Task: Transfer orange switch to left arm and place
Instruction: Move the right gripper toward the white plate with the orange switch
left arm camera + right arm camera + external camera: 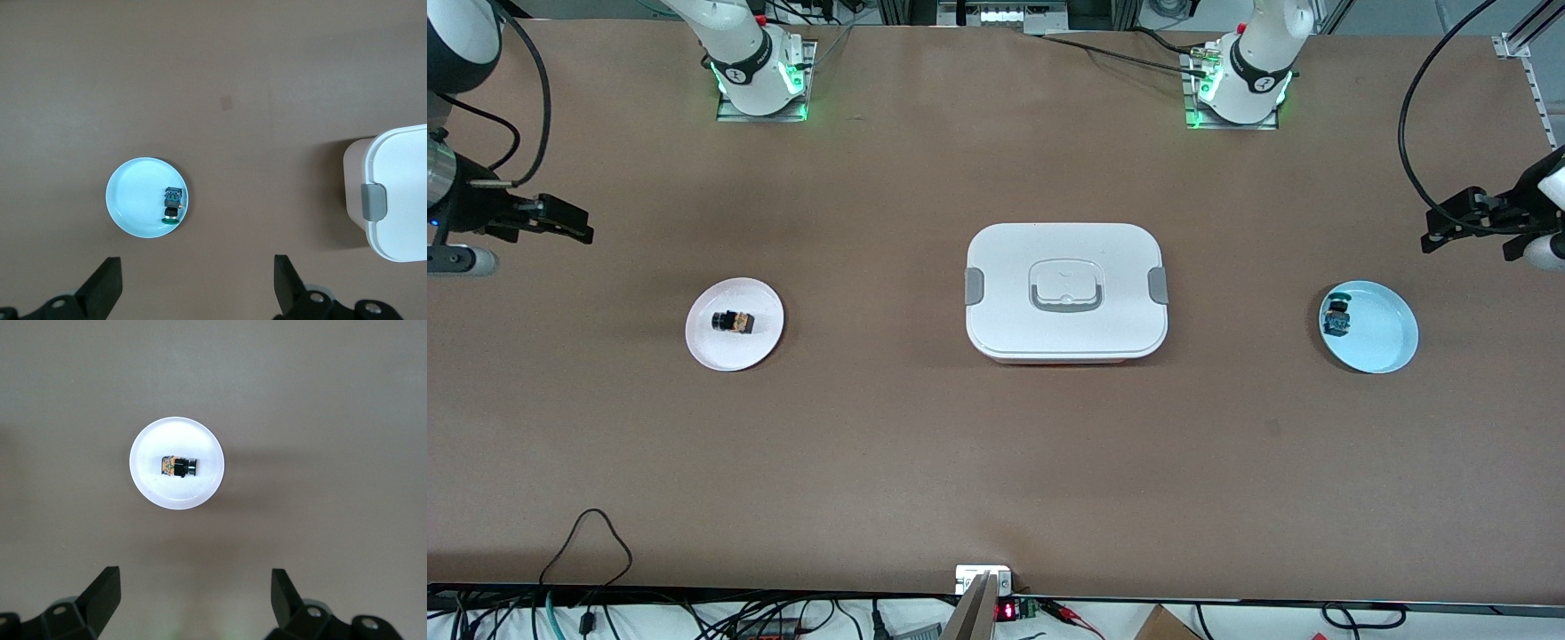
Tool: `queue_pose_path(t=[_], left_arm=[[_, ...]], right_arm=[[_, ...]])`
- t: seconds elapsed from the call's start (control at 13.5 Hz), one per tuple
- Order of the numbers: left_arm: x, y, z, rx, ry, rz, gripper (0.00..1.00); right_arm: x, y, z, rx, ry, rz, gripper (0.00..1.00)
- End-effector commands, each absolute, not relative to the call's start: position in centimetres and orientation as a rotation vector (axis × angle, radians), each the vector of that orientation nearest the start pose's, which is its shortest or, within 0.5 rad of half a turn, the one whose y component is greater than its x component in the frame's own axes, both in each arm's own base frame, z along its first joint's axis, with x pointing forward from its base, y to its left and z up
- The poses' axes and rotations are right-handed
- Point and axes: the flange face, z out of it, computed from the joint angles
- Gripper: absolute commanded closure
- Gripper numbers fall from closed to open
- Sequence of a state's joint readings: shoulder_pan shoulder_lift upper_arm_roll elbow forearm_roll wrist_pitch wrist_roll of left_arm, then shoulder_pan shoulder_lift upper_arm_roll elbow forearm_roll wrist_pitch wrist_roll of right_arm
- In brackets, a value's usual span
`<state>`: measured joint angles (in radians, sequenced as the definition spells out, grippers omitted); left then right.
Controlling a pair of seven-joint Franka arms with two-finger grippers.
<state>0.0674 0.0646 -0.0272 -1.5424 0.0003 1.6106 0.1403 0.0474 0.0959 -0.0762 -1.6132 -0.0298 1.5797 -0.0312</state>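
The orange switch [733, 321] lies on a white plate [760, 345] toward the right arm's end of the desk. Both tools, right [560, 220] and left [1463, 218], hang released and empty; the right should descend squarely over the switch, well apart from the box [1005, 267].

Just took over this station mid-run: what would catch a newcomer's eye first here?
The big white lidded box sits mid-table, splitting it in two. Toward the right arm's end, the orange switch lies on a white plate; toward the left arm's end, a blue switch rests on a light blue plate. The left gripper and right gripper hang open up at the table's ends.
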Motion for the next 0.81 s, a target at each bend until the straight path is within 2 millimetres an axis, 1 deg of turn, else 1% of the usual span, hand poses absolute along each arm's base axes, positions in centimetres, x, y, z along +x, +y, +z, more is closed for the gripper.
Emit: queue_pose_path(t=[0.0, 0.07, 0.3, 0.52, 0.59, 0.74], left_arm=[[57.9, 0.9, 61.1, -3.145, 0.193, -0.004, 0.0], [58.0, 0.1, 61.2, -3.145, 0.214, -0.006, 0.0], [57.9, -0.1, 61.2, -3.147, 0.212, -0.004, 0.0], [57.9, 0.3, 61.1, -3.146, 0.205, -0.001, 0.0], [57.9, 0.3, 61.0, -3.146, 0.205, 0.003, 0.0], [57.6, 0.8, 60.4, -3.149, 0.191, 0.059, 0.0]], right_arm=[[58.1, -1.1, 54.2, -3.163, 0.002, 0.234, 0.0], [58.5, -1.1, 53.6, -3.167, -0.001, 0.236, 0.0], [59.6, -1.1, 52.1, -3.171, -0.001, 0.215, 0.0], [60.8, 0.2, 50.4, -3.184, -0.04, 0.19, 0.0], [61.3, 0.6, 49.4, -3.185, -0.05, 0.2, 0.0], [61.7, 1.5, 48.1, -3.186, -0.071, 0.214, 0.0]])
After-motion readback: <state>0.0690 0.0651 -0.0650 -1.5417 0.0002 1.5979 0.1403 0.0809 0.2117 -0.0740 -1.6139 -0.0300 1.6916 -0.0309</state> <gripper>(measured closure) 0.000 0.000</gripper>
